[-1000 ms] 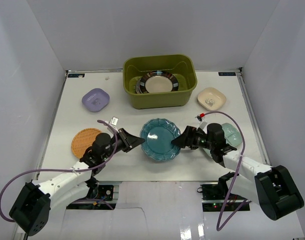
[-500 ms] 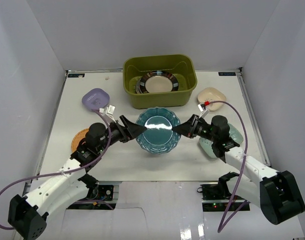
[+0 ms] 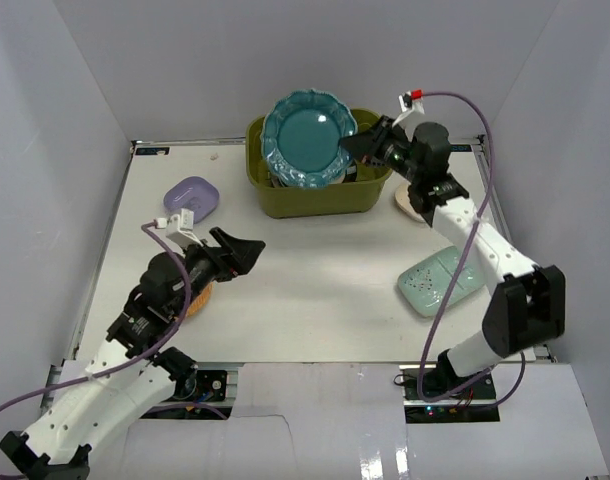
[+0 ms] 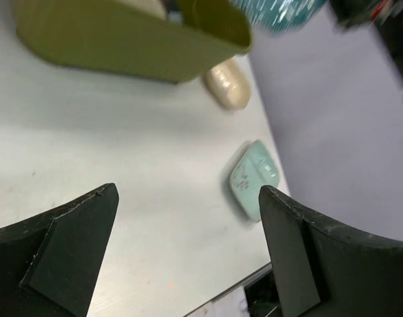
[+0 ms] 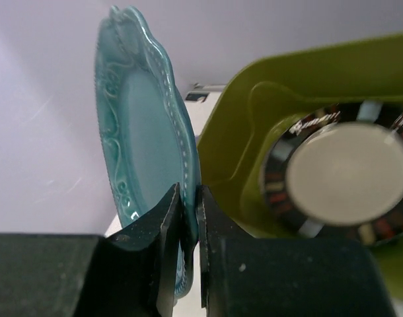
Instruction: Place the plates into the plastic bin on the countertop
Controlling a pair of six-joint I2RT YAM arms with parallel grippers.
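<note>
Up at the far side, the right tool [image 3: 353,148] is clamped tight on the rim of the teal scalloped plate [image 3: 307,137]. The right wrist view shows its two fingers [image 5: 167,228] pinching the plate's lower edge with no gap to spare. The plate [image 5: 145,145] is held on edge, nearly upright, its face turned to the overhead camera, above the near-left part of the plastic bin [image 3: 320,200]. It is in the air and not resting on anything.

Inside the bin [image 5: 267,112], a black-rimmed cream plate [image 5: 343,175] lies flat on the bottom.

The left tool [image 3: 247,250] hangs over the near-left of the bench [image 3: 315,270], its fingers spread wide with nothing between them. In its wrist view bare bench and part of the mint dish show between the two dark fingers [image 4: 69,231].

Four dishes lie out on the bench:
- A lavender dish [image 3: 192,193] sits to the left of the bin.
- An orange plate [image 3: 197,300] is mostly hidden under the left arm.
- A cream dish [image 3: 407,203] sits just right of the bin, partly behind the right arm.
- A mint dish [image 3: 440,281] lies near the right edge, well apart from the bin.
</note>
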